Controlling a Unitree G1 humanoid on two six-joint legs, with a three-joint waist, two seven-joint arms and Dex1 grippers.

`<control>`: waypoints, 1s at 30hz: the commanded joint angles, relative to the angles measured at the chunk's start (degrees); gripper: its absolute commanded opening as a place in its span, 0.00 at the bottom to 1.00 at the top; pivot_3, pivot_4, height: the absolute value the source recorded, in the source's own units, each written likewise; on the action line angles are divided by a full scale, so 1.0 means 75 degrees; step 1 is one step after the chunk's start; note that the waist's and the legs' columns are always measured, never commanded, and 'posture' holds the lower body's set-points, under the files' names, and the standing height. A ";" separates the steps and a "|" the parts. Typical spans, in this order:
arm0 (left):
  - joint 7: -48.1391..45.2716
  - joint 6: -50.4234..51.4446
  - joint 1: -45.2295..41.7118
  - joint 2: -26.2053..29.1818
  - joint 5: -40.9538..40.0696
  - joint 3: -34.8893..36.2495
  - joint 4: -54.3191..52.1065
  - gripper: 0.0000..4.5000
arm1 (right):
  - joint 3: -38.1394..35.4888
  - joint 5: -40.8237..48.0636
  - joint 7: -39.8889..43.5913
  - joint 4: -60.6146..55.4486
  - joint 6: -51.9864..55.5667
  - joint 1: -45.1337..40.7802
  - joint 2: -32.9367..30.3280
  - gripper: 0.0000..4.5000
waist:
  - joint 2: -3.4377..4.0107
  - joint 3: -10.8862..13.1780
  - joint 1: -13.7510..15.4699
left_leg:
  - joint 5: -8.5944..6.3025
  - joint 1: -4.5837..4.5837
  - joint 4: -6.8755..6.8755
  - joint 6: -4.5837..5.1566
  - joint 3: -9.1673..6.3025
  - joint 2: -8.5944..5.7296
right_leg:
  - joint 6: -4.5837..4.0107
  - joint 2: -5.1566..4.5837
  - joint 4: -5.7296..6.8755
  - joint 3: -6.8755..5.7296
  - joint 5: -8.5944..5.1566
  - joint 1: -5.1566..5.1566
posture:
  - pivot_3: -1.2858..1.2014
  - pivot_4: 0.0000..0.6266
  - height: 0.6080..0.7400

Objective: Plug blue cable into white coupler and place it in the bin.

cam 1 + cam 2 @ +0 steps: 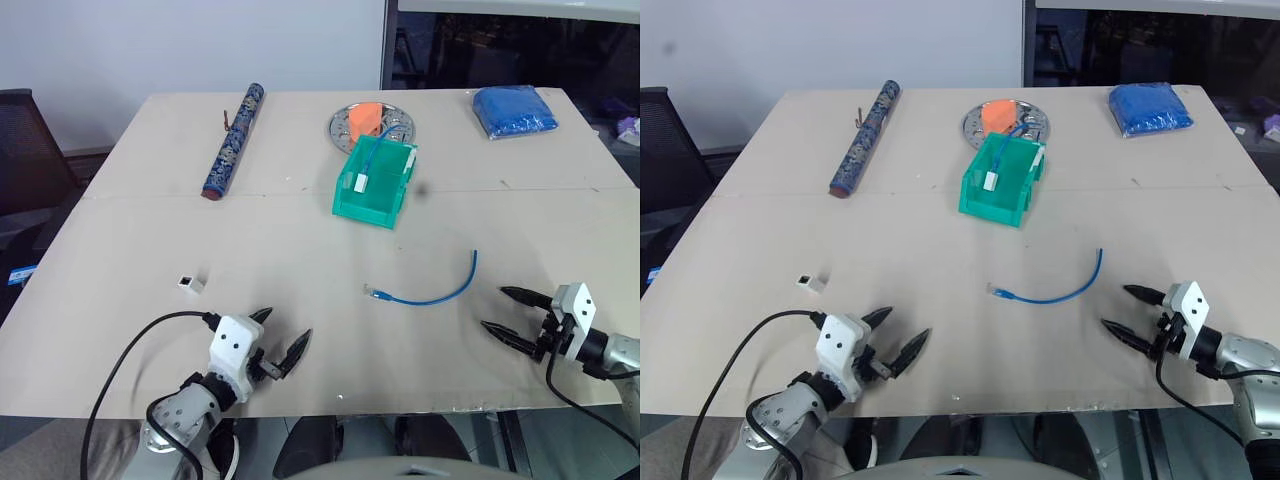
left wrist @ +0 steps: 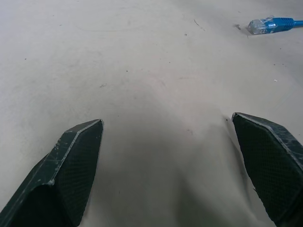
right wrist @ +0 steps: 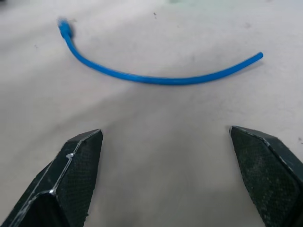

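Currently both sets of jaws stand wide apart, nothing in either. My left gripper hovers low at the near-left of the table; my right gripper at the near-right, aimed in toward the middle.

Blue cable lies loose and curved mid-table, just left of my right fingers, plug end toward the centre. White coupler sits alone on the left, just beyond my left gripper, well apart from the cable. Bin is farther back, centre, and already has a blue cable with a white piece in it.

Risks as I judge them:
- Coupler is tiny and light. Closing off-centre will likely flick it away or grip it with the socket covered by a finger.
- Cable is thin and flat on the table. Fingertips may skid over it, or catch it mid-length so the plug droops and won't line up.
- Can't tell which way the socket faces from here; a wrong guess means a jammed insertion.
- Plug latch orientation is not readable either.
- Bin is light: a clumsy drop could shove it into the metal plate right behind it.
- Patterned tube and blue cloth sit at the far side, out of the way.
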 commanded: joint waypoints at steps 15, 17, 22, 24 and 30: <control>-0.4452 0.0991 -0.2282 0.3568 -0.2714 0.1129 -0.0060 1.00 | 0.3492 -0.2161 -0.1383 -0.1679 0.1678 -0.2332 0.1316 0.93 | -0.0027 0.0035 -0.0056 | 0.0002 -0.0091 0.0004 -0.0004 -0.0014 -0.0009 | 0.0002 0.0003 0.0011 -0.0020 0.0001 -0.0110 | 0.52 0.24 1.00; -0.4637 0.0983 -0.2414 0.3675 -0.2703 0.1202 0.0111 1.00 | 0.3754 -0.2401 -0.1506 -0.1519 0.1941 -0.2575 0.1411 0.93 | -0.0029 0.0034 -0.0070 | 0.0002 -0.0135 0.0012 -0.0005 -0.0018 -0.0019 | 0.0003 0.0001 0.0031 -0.0024 0.0002 -0.0154 | 0.52 0.24 1.00; -0.4761 0.1001 -0.2558 0.3648 -0.2655 0.1333 0.0331 1.00 | 0.3900 -0.2542 -0.1423 -0.1466 0.1975 -0.2654 0.1318 0.55 | -0.0040 0.0028 -0.0174 | 0.0003 -0.0138 0.0014 -0.0005 -0.0023 -0.0024 | 0.0003 -0.0001 0.0034 -0.0032 0.0002 -0.0154 | 0.52 0.24 1.00; -0.4789 0.0972 -0.2581 0.3613 -0.2611 0.1324 0.0408 1.00 | 0.3892 -0.2561 -0.1381 -0.1455 0.1990 -0.2677 0.1285 0.32 | -0.0040 0.0028 -0.0201 | 0.0003 -0.0136 0.0013 -0.0005 -0.0022 -0.0024 | 0.0004 -0.0001 0.0036 -0.0031 0.0002 -0.0154 | 0.52 0.24 1.00; -0.4803 0.0974 -0.2773 0.3501 -0.2584 0.1190 0.0594 1.00 | 0.3964 -0.2650 -0.1219 -0.1010 0.1951 -0.3314 0.1395 0.01 | -0.0042 0.0028 -0.0236 | 0.0003 -0.0133 0.0026 -0.0006 -0.0021 -0.0023 | 0.0005 0.0001 0.0047 -0.0028 0.0003 -0.0154 | 0.52 0.24 1.00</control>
